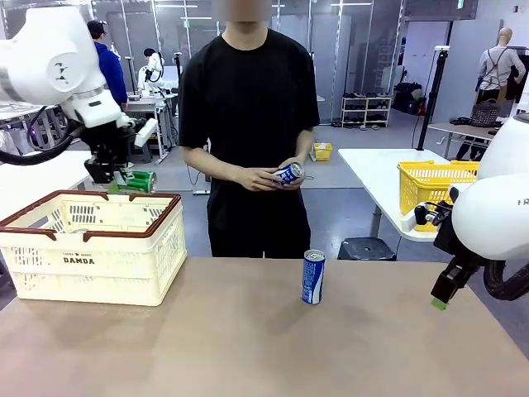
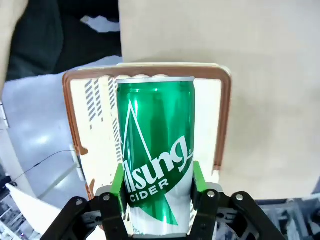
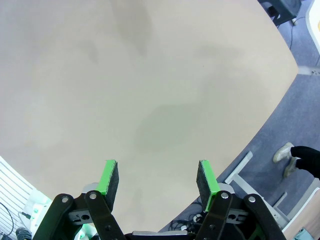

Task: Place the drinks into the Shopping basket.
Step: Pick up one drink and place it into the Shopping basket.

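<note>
Worktop: You have a tan worktop [image 1: 248, 347] running the full width of the front view. The Shopping basket is at its left end and one can stands near its middle.

Person: You see a person in a black shirt standing at the far side, forearms bent, both hands [image 1: 263, 176] together at waist height.

Shopping basket: The cream slotted Shopping basket [image 1: 91, 265] with the brown rim sits on the worktop at your left, open side up.

Left arm: Your left arm [image 1: 50, 58] comes in high from the upper left and bends down to a wrist held over the basket's far side.

Right arm: Your right arm [image 1: 496, 215] hangs at the right edge with its wrist angled down toward the worktop's right end.

Left gripper: Your left gripper [image 2: 157, 185] is clamped on the green can, one green pad on each side of its lower body.

Right gripper: Your right gripper [image 3: 157, 182] has its jaws well apart with nothing between them, over bare worktop near the edge.

Green can: The green can [image 2: 155, 145] lies on its side in the front view, above the basket's far rim and clear of it. In the left wrist view the basket's opening lies behind it.

Standing blue can: The standing blue can [image 1: 313, 277] is upright on the worktop, well apart from the basket.

Held blue can: The held blue can [image 1: 289, 174] is tilted in the person's hands.
</note>
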{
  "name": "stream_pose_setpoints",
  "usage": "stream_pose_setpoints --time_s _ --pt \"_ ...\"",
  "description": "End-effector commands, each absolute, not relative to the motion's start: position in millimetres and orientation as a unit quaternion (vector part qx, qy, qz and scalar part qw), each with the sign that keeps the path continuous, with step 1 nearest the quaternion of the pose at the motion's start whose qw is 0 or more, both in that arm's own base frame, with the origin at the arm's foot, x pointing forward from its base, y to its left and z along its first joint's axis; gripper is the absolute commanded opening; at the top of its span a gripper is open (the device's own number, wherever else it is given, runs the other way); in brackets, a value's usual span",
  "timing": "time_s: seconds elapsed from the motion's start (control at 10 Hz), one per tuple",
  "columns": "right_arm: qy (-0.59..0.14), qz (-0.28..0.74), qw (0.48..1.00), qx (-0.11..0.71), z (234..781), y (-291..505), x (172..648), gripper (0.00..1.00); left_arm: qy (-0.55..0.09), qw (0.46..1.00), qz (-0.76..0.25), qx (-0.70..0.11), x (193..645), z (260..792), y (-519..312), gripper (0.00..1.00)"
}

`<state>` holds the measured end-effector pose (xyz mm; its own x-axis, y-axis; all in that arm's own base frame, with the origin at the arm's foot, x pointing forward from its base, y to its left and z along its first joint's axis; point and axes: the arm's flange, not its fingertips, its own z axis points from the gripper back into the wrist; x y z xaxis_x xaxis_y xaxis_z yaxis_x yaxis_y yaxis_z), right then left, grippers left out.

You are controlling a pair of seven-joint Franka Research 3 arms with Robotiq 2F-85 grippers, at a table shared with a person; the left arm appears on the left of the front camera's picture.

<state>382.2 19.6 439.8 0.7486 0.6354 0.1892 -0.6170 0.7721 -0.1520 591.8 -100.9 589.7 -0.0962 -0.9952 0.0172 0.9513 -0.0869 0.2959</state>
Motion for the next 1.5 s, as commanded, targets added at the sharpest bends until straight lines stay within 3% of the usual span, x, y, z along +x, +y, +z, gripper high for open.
stream_pose_setpoints --time_s 0.0,0.4,1.0,1.4 --pt "-0.116 0.334 0.935 -0.038 439.7 18.3 381.3 0.79 -0.168 0.651 -0.734 0.094 602.2 574.3 -84.0 0.58" --pt "-0.116 0.334 0.935 -0.038 439.7 18.3 381.3 0.79 -0.165 0.663 -0.726 0.077 628.1 561.8 -60.8 0.58" --pt "-0.116 0.334 0.935 -0.038 439.7 18.3 381.3 0.79 -0.147 0.667 -0.726 0.081 625.4 548.3 -64.2 0.58" --pt "-0.116 0.334 0.935 -0.038 439.7 18.3 381.3 0.79 -0.166 0.648 -0.742 0.043 654.5 508.6 -48.2 0.58"
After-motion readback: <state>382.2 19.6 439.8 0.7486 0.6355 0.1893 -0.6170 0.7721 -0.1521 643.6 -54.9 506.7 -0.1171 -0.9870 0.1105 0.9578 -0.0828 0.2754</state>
